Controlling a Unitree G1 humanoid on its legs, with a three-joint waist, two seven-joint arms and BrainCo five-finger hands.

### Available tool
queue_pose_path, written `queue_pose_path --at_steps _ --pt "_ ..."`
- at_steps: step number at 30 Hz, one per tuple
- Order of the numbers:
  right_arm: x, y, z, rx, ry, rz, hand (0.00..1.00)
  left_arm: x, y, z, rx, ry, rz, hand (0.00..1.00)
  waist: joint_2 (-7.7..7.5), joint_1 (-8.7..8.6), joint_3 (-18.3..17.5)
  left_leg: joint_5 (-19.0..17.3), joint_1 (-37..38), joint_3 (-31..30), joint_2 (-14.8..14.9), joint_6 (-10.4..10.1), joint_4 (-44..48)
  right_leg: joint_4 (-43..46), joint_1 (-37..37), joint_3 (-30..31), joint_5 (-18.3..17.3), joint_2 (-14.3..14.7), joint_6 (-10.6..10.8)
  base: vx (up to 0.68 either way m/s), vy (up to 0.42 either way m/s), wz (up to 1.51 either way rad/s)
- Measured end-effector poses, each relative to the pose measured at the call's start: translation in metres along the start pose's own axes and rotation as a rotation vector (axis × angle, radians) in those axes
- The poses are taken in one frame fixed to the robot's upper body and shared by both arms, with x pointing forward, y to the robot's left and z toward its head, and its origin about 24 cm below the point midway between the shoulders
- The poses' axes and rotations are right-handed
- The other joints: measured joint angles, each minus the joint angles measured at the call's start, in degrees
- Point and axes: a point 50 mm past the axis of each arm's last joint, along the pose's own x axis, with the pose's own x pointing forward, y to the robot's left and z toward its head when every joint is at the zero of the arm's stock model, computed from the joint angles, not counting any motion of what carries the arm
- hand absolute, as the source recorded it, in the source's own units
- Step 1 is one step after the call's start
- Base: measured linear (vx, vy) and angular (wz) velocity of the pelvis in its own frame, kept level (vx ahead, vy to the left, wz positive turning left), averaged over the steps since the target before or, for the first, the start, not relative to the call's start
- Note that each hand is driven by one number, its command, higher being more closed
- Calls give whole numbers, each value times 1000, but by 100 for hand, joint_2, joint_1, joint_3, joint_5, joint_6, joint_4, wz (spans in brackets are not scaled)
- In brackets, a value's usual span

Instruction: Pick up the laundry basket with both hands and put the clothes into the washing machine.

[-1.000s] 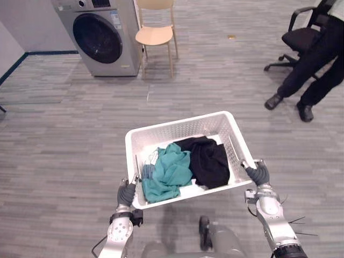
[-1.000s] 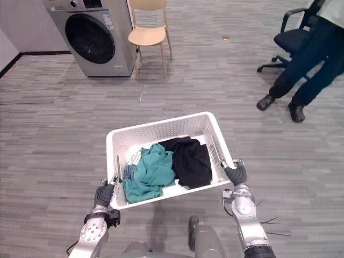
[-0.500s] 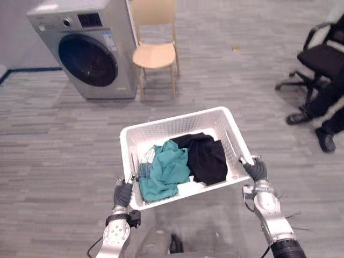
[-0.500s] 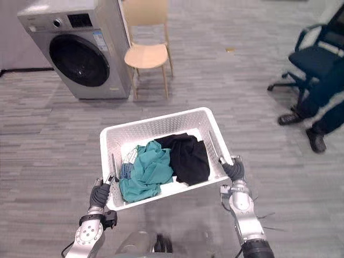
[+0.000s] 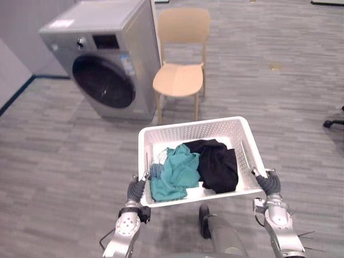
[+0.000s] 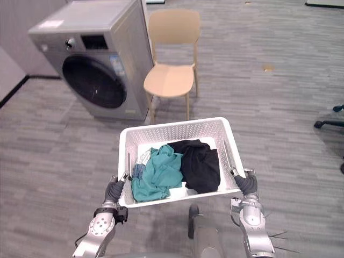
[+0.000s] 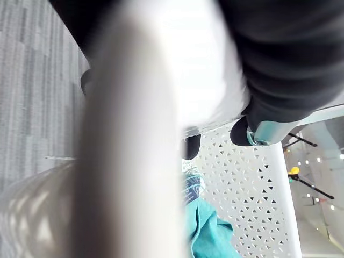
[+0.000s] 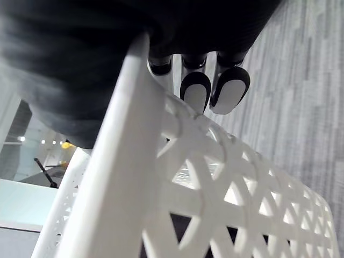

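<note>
While in left hand (image 5: pixel 135 190), right hand (image 5: pixel 269 184) — basket (image 5: pixel 193 125).

L hand (image 5: pixel 135 189) & R hand (image 5: pixel 270 184): dark ribbed covers, silver-grey forearms; fingertips (image 8: pixel 196 90) dark-rimmed w/ pale pads, prob. rubber.

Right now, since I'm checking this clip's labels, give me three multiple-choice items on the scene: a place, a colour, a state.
1. Where does the chair stand? A) beside the washing machine B) tipped over C) atop the machine
2. In the laundry basket, the garment beside the black garment is: A) red B) teal C) yellow
3. The basket is: A) on the floor B) on the chair C) gripped by both hands
Key: 1A, it stands at the machine's side; 2B, the teal garment lies against the black one; 3C, the left hand and right hand each grip its rim.
</note>
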Motion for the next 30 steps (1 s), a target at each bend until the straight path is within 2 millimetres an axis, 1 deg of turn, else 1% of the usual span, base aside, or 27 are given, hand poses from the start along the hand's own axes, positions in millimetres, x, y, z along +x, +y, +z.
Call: queue_pose_path --at_steps 1,2,3,4,5,6,7,8,9,10,11,12,13,14,15,16,17,18,21,22,23,24,25,26,28,29,30 --pt "2 6 5 20 -19 12 100 -1 6 0 -17 -2 17 100 -78 207 69 -826 -729 534 494 624 1397 -450 676 234 -126 245 -101 687 -43 -72" --pt "5 12 10 28 -38 26 100 -1 10 -2 -26 4 34 100 -181 357 136 -1238 -1047 756 614 766 1616 -682 1056 441 -144 255 -85 670 -24 -88" --pt "7 14 14 32 -51 34 100 -1 12 -2 -34 7 42 100 -249 396 175 -1459 -1236 897 645 790 1597 -819 1266 563 -144 235 -85 601 63 -74" --pt "12 18 21 39 -78 44 100 -5 14 -4 -52 10 51 100 -286 450 199 -1854 -1745 1082 688 780 1307 -1051 1598 713 -169 175 -50 685 140 -74" --pt "15 19 27 43 -99 46 100 -7 13 -4 -65 9 54 100 -299 540 208 -2178 -2163 1259 647 765 609 -1187 1806 864 -241 55 30 660 184 -69" --pt "16 20 28 45 -105 46 100 -7 13 -3 -70 7 56 100 -321 570 222 -2281 -2325 1297 570 779 144 -1234 1898 912 -301 -47 88 421 176 -54" --pt "18 20 31 46 -113 46 100 -6 14 0 -74 -6 56 100 -398 618 279 -2316 -2565 1296 316 787 -956 -1271 2089 957 -493 -307 219 407 204 -31" --pt "18 19 31 41 -116 46 100 -7 13 2 -78 -12 56 100 -463 618 311 -2235 -2649 1212 129 663 -1910 -1309 2217 971 -608 -492 335 612 313 -37" --pt "18 16 31 26 -121 46 100 -12 12 5 -91 -24 58 100 -327 608 231 -1854 -2563 998 1 275 -3801 -1463 2413 1035 -813 -530 561 620 326 -33" --pt "18 16 30 26 -119 46 100 -14 12 6 -90 -32 59 100 -265 598 183 -1360 -2565 1012 0 474 -3842 -1483 2537 1074 -1040 -574 670 563 310 -24" --pt "17 18 29 36 -111 46 100 -14 13 7 -90 -33 62 100 -284 557 160 -1229 -2568 1030 -162 860 -3566 -1407 2683 1058 -1231 -741 753 662 383 14" --pt "15 18 26 38 -101 45 100 -14 13 6 -88 -27 67 100 -374 458 94 -1559 -2597 1025 -337 1096 -3299 -961 2622 1039 -1306 -946 825 548 321 29" --pt "13 17 24 33 -96 45 100 -14 13 6 -86 -28 65 100 -382 438 78 -1700 -2584 1035 -397 1169 -3213 -571 2488 1044 -1339 -1008 875 792 442 33" --pt "12 17 21 34 -85 45 100 -14 13 6 -78 -25 60 100 -406 439 86 -1943 -2434 1046 -526 1264 -3140 617 2045 1108 -1391 -1107 1008 622 332 20" --pt "11 21 20 48 -75 47 100 -14 17 5 -55 -21 58 100 -536 389 149 -2138 -2132 1051 -717 1342 -3166 2146 1524 1356 -1205 -1190 1538 733 376 20" --pt "10 24 18 53 -67 48 100 -14 20 4 -42 -17 57 100 -615 372 177 -2222 -1923 1045 -830 1372 -3213 2880 1322 1457 -1091 -1220 1766 574 248 23" --pt "9 28 13 55 -43 51 100 -14 22 2 -25 -8 57 100 -686 375 199 -2385 -1446 1043 -976 1411 -3349 4077 958 1473 -1077 -1271 1756 559 196 22" --pt "8 30 9 54 -27 54 100 -14 23 2 -23 -6 57 100 -679 372 209 -2447 -985 1044 -1057 1417 -3590 4673 657 1194 -1244 -1346 1376 547 181 16" --pt "9 30 12 60 -48 55 100 -13 25 3 -10 -13 57 100 -608 340 167 -2446 -292 966 -1096 1405 -4200 4501 -99 460 -1509 -1347 925 460 114 13" --pt "9 29 14 56 -57 56 100 -11 25 5 -6 -22 55 100 -606 303 162 -2492 -85 868 -1095 1322 -4375 3937 -405 72 -1624 -1329 734 479 61 27" --pt "9 29 14 55 -57 56 100 -10 25 6 -4 -24 53 100 -611 256 158 -2572 83 840 -1066 1181 -4446 3127 -621 -216 -1638 -1236 643 475 44 28" --pt "9 29 14 56 -56 56 100 -9 25 5 -2 -23 52 100 -618 234 154 -2617 156 839 -1057 1099 -4447 2672 -696 -289 -1581 -1159 563 497 18 26" --pt "8 29 13 54 -52 56 100 -8 25 3 4 -15 50 100 -649 184 114 -2727 328 862 -1080 917 -4434 1545 -729 -365 -1126 -923 302 529 7 28" --pt "5 26 8 43 -37 54 100 -8 24 0 14 0 37 100 -681 135 59 -2798 483 821 -1144 820 -4373 1059 -701 -262 -224 -779 -56 559 1 26" --pt "5 19 4 8 -25 50 100 -8 14 -8 -17 36 29 100 -344 105 -112 -2798 493 724 -845 776 -4010 947 -463 -363 -263 -620 -70 613 11 1" --pt "5 17 4 3 -26 49 100 -6 12 -9 -15 40 25 100 -268 95 -121 -2619 316 718 -710 610 -3306 659 -147 -364 -340 -502 -55 727 1 -18" --pt "5 17 4 0 -26 49 100 -4 11 -10 -14 47 23 100 -273 84 -106 -2056 -112 726 -648 496 -2219 273 255 -323 -340 -445 -56 583 -20 -17"
